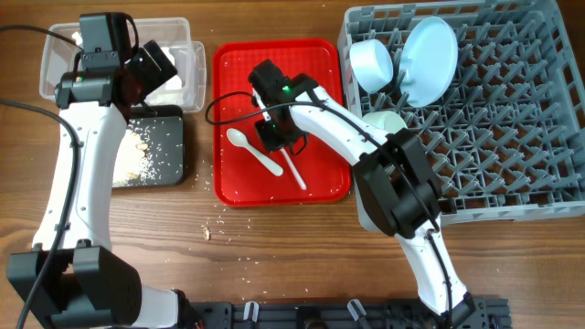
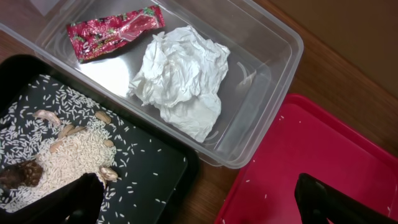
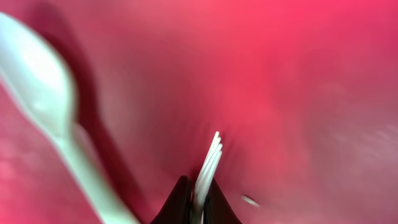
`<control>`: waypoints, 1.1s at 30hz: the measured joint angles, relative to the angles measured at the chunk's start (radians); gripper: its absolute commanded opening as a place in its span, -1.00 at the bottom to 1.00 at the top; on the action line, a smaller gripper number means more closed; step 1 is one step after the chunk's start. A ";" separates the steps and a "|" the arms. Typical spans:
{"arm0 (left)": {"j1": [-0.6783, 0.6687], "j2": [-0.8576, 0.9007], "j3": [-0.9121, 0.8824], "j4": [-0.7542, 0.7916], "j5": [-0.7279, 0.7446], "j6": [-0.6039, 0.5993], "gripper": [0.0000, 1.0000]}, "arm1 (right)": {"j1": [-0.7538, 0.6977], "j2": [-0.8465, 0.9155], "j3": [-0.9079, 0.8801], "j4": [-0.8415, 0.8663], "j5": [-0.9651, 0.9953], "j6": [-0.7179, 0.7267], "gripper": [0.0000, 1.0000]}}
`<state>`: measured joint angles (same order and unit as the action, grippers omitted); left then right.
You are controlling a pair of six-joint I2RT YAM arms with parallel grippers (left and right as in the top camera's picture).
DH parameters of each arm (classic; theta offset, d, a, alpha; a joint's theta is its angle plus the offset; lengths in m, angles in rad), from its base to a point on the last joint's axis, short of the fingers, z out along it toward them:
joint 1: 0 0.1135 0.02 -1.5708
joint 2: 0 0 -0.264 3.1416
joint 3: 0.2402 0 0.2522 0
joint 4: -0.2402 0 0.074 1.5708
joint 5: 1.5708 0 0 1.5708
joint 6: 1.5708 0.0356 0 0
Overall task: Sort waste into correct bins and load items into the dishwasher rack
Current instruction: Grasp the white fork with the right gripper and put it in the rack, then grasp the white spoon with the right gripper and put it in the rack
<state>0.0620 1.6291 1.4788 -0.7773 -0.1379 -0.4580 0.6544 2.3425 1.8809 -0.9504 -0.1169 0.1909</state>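
On the red tray (image 1: 324, 73), the right gripper (image 3: 198, 200) pinches the white fork (image 3: 208, 165) tight between its fingertips, with the spoon (image 3: 43, 99) lying just beside it. The left gripper (image 2: 199, 202) hangs spread wide above the clear tub (image 2: 273, 56) and black tray (image 2: 155, 168).

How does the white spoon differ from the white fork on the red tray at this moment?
The fork is pinched at its tined end by the right gripper; the spoon lies free, untouched. The spoon ends in a rounded bowl, the fork in thin tines. Both are white and within the red tray.
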 measured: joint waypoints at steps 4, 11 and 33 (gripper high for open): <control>0.000 0.000 0.000 0.000 0.000 0.000 1.00 | -0.050 0.002 0.111 -0.166 0.040 -0.002 -0.91; 0.000 0.000 0.000 0.000 0.000 0.000 1.00 | -0.291 -0.458 0.263 -0.451 0.178 -0.050 -0.91; 0.000 0.000 0.000 0.001 0.000 0.000 1.00 | -0.435 -0.437 -0.034 -0.299 0.123 -0.182 0.30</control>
<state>0.0620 1.6291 1.4788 -0.7765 -0.1379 -0.4580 0.2195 1.9057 1.8465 -1.2495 0.0059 0.0086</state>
